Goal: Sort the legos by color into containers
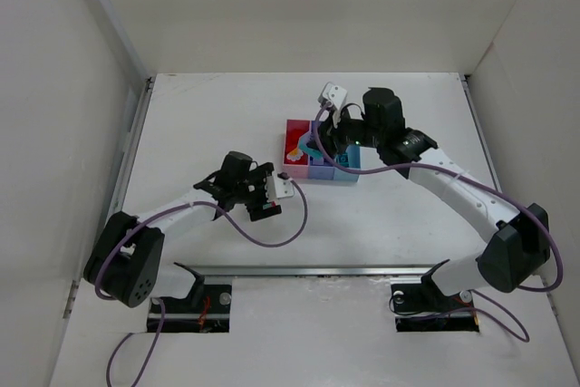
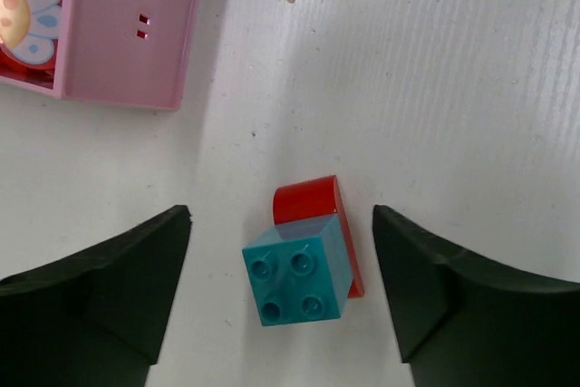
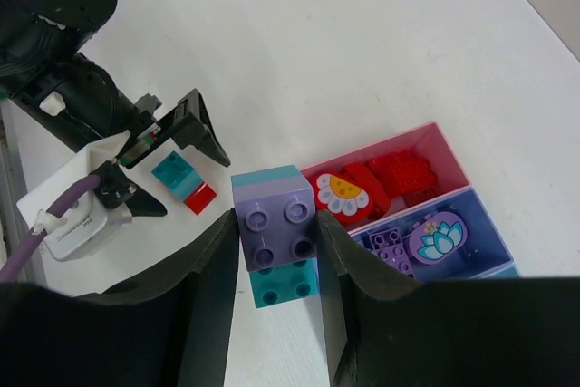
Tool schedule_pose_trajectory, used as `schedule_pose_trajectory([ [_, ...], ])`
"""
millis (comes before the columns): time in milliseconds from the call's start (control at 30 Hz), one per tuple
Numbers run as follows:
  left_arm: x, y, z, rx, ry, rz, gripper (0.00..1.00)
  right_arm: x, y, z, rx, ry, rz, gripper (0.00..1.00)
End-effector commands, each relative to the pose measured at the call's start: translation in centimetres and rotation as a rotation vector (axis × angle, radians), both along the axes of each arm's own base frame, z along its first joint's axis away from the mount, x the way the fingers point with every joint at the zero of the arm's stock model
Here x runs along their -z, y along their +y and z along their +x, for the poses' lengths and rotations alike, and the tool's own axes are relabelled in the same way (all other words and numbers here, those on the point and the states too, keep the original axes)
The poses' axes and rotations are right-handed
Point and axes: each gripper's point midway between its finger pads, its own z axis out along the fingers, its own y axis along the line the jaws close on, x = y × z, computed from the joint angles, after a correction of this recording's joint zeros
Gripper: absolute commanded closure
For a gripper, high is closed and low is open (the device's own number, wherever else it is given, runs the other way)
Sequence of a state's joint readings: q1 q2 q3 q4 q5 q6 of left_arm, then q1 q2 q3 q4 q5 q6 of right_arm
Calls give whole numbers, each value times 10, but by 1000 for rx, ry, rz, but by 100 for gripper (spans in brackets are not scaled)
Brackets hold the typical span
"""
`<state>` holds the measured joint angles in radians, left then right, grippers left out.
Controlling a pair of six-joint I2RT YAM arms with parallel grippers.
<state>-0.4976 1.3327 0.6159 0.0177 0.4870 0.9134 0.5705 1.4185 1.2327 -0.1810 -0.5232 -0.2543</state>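
My left gripper (image 1: 270, 195) is open low over the table, its jaws on either side of a teal brick (image 2: 299, 276) stuck to a red piece (image 2: 306, 198), touching neither. This clump also shows in the right wrist view (image 3: 183, 180). My right gripper (image 1: 316, 146) is shut on a clump with a purple brick (image 3: 276, 219) and a teal brick (image 3: 284, 281) under it, held in the air above the bins. The pink bin (image 3: 399, 140) holds red bricks (image 3: 401, 169) and a flower piece (image 3: 343, 189). The purple-blue bin (image 3: 482, 224) holds purple pieces. The light blue bin (image 1: 350, 166) is mostly hidden.
The three joined bins (image 1: 321, 169) stand at the table's middle, partly under my right wrist. The pink bin's end wall (image 2: 127, 33) lies just beyond my left gripper, up and to the left. White walls enclose the table on the left, right and back.
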Motion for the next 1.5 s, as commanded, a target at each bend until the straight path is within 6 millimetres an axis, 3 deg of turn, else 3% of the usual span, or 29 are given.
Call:
schedule_pose_trajectory([
  [0,-17,-8,12,26,-71,-23,18,-20,7,4,-2,-55,44,100],
  [100,-36,-20,14,-2,-19,-94,16,-16,8,1,-26,-53,39,100],
  [200,-80,-38,23,9,-16,-203,14,-12,14,-10,-90,-53,40,100],
  [267,-121,-53,18,75,1,-350,13,-9,20,-20,-151,-55,42,100],
  [367,-148,-60,22,82,-7,-429,12,-2,31,-37,-230,-56,14,100],
  [500,-165,-67,22,104,-15,-482,10,22,40,-55,-299,23,-83,100],
  [667,-172,-73,7,185,27,-509,10,25,46,-61,-325,3,-79,100],
  [733,-174,-75,-1,229,44,-517,18,22,51,-62,-333,-15,-68,100],
  [833,-169,-74,-8,252,64,-503,32,20,54,-64,-342,-24,-63,100],
  [1000,-170,-72,-9,235,76,-503,78,18,57,-67,-347,-23,-55,100],
  [1033,-169,-72,-7,227,73,-499,79,17,57,-64,-328,-26,-55,100],
  [1067,-169,-72,-7,227,73,-499,79,17,57,-64,-328,-26,-54,100],
  [1100,-169,-72,-7,227,73,-499,70,17,54,-63,-312,-32,-59,100],
  [1167,-163,-70,-8,213,87,-488,39,10,54,-61,-302,-55,-50,100],
  [1233,-163,-70,-8,213,87,-488,24,7,52,-60,-290,-66,-50,100],
  [1367,-162,-69,-6,210,76,-482,25,11,51,-61,-291,-58,-55,100],
  [1467,-161,-68,-7,203,73,-478,44,7,50,-62,-290,-66,-50,100],
])
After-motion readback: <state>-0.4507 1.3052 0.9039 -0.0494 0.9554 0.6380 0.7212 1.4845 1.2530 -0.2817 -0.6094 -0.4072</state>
